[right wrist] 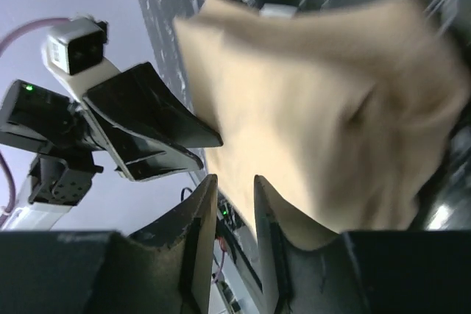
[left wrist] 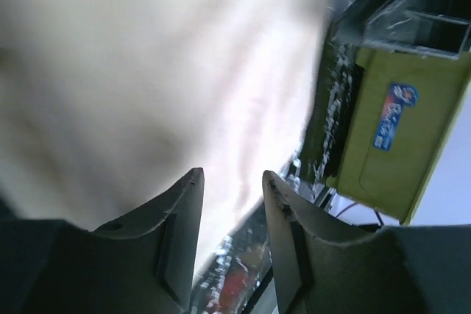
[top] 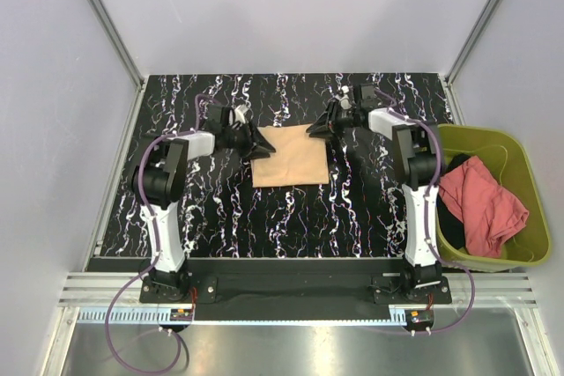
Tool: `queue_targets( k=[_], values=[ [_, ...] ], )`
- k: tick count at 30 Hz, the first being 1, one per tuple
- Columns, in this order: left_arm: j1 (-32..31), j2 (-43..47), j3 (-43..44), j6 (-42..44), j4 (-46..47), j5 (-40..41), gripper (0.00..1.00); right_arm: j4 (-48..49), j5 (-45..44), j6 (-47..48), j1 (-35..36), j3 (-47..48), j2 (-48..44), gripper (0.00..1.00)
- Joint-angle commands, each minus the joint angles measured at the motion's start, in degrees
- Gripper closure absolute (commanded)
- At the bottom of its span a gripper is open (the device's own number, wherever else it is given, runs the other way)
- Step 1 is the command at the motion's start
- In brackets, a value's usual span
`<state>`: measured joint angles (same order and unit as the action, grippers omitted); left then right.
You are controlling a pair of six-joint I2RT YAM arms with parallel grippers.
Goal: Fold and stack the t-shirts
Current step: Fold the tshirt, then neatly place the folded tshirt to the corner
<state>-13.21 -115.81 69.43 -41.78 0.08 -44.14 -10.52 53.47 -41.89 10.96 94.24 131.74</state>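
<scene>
The tan-beige t-shirt (top: 291,157) lies folded into a rectangle on the black marbled table (top: 211,209). My left gripper (top: 261,149) is at its far left corner, low over the cloth. In the left wrist view the jaws (left wrist: 232,178) stand apart with nothing between them, and the tan cloth (left wrist: 147,71) fills the view beyond. My right gripper (top: 315,129) is at the far right corner. Its jaws (right wrist: 233,180) are a little apart and empty, next to the tan shirt (right wrist: 316,108). The salmon-red t-shirt (top: 485,204) lies crumpled in the bin.
The olive-green bin (top: 533,257) stands off the table's right edge, with a dark cloth (top: 456,166) beside the red shirt; it also shows in the left wrist view (left wrist: 390,123). Grey walls and metal posts enclose the table. The left gripper's fingers (right wrist: 158,126) show in the right wrist view.
</scene>
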Motion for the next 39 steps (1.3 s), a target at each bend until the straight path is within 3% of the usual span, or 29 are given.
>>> queue_targets(
  k=[1,8,15,16,18,19,23,31,39],
  values=[
    [2.49,-3.98,0.97,-0.67,3.35,-2.26,0.58,0.07,1.63,-1.70,-2.34,7.53,7.80,0.66],
    [4.60,-1.62,-1.05,5.47,-1.55,-2.00,0.57,-0.46,3.47,-2.94,-6.83,13.78,12.05,0.66],
    [5.21,9.53,-0.44,10.93,-9.83,0.01,0.50,-5.46,1.11,-3.90,-7.09,8.08,1.52,0.58],
    [5.39,10.42,0.26,11.36,-11.40,0.72,0.41,-8.26,-0.02,-2.86,-6.92,7.20,-1.81,0.53],
    [5.83,11.39,1.75,13.30,-13.69,3.52,0.33,-12.04,-1.43,-0.92,-6.92,5.26,-5.16,0.48],
    [6.00,11.31,3.94,14.17,-16.05,4.58,0.26,-15.72,-2.57,1.09,-6.66,4.73,-8.49,0.45],
    [6.09,9.20,9.92,17.08,-20.20,12.48,0.19,-20.67,-2.76,3.65,-6.30,0.35,-16.68,0.42],
    [4.95,-0.64,18.98,17.34,-21.87,18.91,0.16,-21.56,-2.49,5.06,-6.30,-13.36,-34.17,0.40],
    [1.96,-6.09,19.69,17.70,-18.54,21.64,0.15,-22.08,-2.58,6.56,-6.30,-25.32,-45.24,0.40]
  ],
)
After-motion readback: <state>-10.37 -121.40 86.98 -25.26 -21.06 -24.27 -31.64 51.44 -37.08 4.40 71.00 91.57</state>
